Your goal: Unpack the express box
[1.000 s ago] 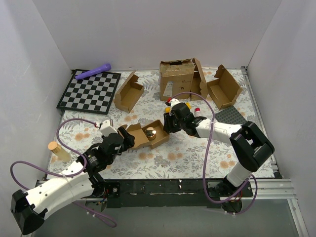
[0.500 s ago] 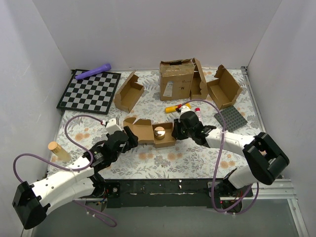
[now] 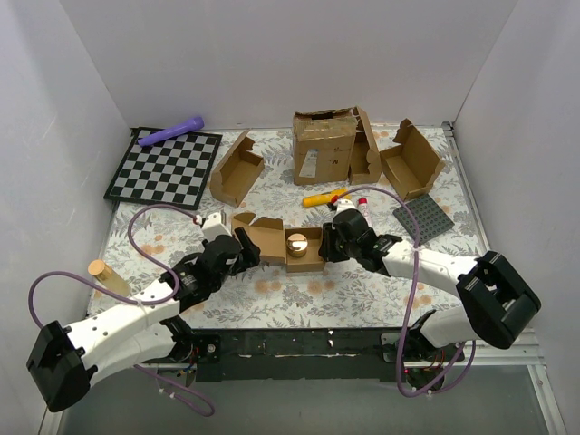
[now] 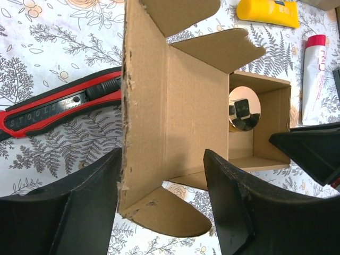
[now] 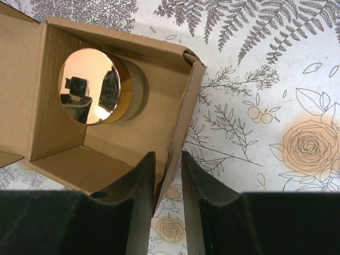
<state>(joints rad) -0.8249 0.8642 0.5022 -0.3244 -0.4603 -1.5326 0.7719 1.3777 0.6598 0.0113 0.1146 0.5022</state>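
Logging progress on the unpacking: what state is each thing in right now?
express box: open, lid flap folded back.
gold-lidded jar: inside the express box, lid on.
left gripper: fingers spread astride the lid flap, grip unclear.
right gripper: fingers slightly open astride the box's side wall.

Spread over a floral cloth [image 3: 299, 294]: a chessboard [image 3: 164, 168] with a purple cylinder [image 3: 171, 132] on its far edge, an open mailer box [image 3: 236, 169], a battered white-labelled carton [image 3: 324, 146], another open mailer [image 3: 412, 161], a yellow tube [image 3: 322, 198], a red-capped white tube [image 3: 364, 209], a grey studded plate [image 3: 423, 218], a red utility knife [image 4: 58, 109], and a tan cylinder [image 3: 109, 279] at far left.
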